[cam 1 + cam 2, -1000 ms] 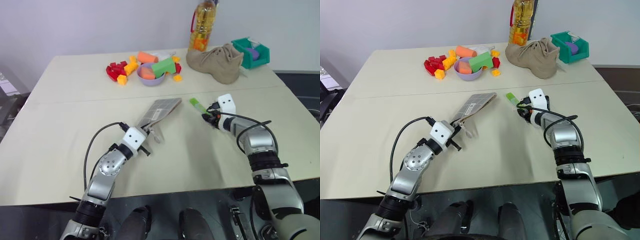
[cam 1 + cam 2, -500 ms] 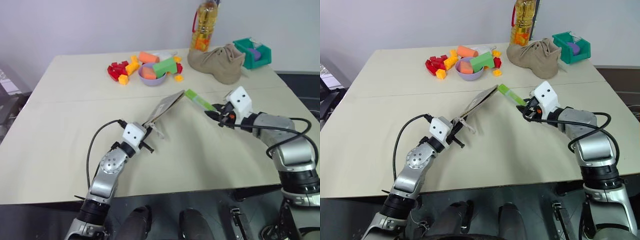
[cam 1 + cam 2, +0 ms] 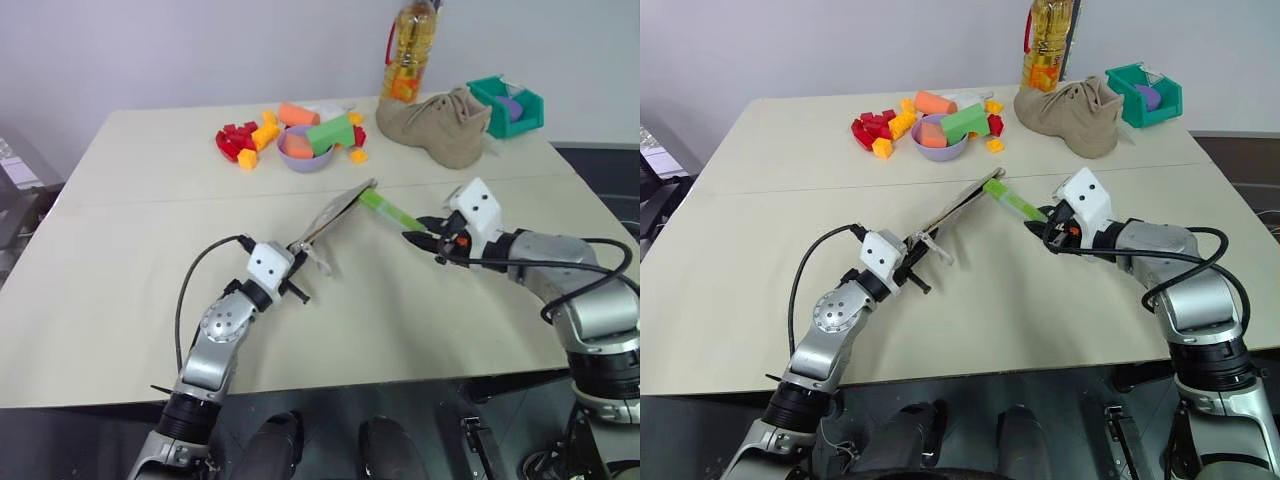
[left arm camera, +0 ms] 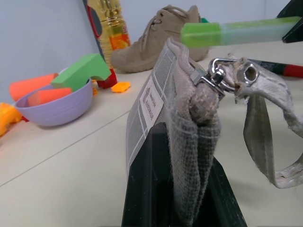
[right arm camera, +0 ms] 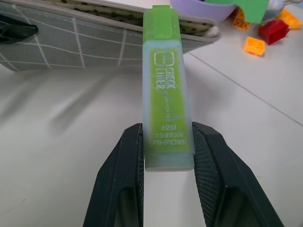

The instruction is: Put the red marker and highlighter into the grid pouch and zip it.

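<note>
The left wrist view shows the red marker (image 4: pixel 284 69) lying on the table (image 3: pixel 120 250) behind the zipper pull cord (image 4: pixel 265 137). The right wrist view shows the highlighter's (image 5: pixel 166 90) printed label, its green end at the grid pouch's (image 3: pixel 335 213) upper edge. The left gripper (image 3: pixel 908 262) pinches the pouch's near end, holding it raised on edge. The right gripper (image 3: pixel 428 240) pinches the highlighter's pale end. A second ago the highlighter was down by the table, and the pouch tilted flatter.

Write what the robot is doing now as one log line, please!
left gripper: shut on grey grid fabric pouch, raised | right gripper: shut on stubby light-green highlighter, tip at pouch edge
</note>
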